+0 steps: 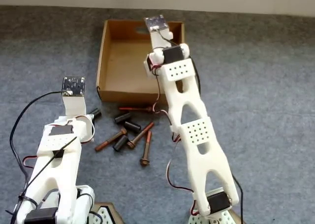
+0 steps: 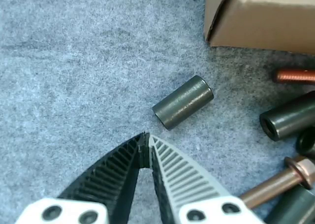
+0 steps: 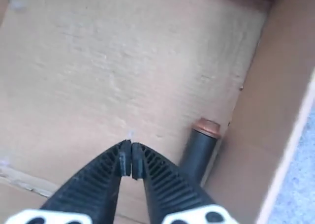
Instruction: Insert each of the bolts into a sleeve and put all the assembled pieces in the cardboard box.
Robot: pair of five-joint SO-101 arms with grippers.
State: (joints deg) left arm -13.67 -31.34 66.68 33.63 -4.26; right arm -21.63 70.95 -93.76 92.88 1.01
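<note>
Grey carpet-like cloth covers the table (image 1: 266, 115). On the left, my left gripper (image 2: 145, 141) hangs low over the cloth, jaws pressed together with nothing between them. Just beyond its tips one dark sleeve (image 2: 183, 102) lies on its side. It is apart from the gripper, untouched, and a little off from the rest.

To the right, toward my right arm, sits the loose heap. Three more sleeves (image 1: 123, 118) lie among four copper-coloured bolts (image 1: 140, 135). Some touch, but none are fitted together as far as I can tell.

Behind the heap stands the cardboard box (image 1: 125, 66), open at the top. My right arm stretches over its near wall. My right gripper (image 3: 132, 159) is down inside, jaws closed and empty, just above the box floor. Beside it, against the side wall in a corner, lies one assembled piece (image 3: 201, 147) — a dark sleeve with a copper bolt head showing at its end.

My judgement of progress: one piece is done and boxed, and about four pairs are left, so the task is in its early part. The lone sleeve by my left gripper looks the likely next pick — those jaws would have to open first.
</note>
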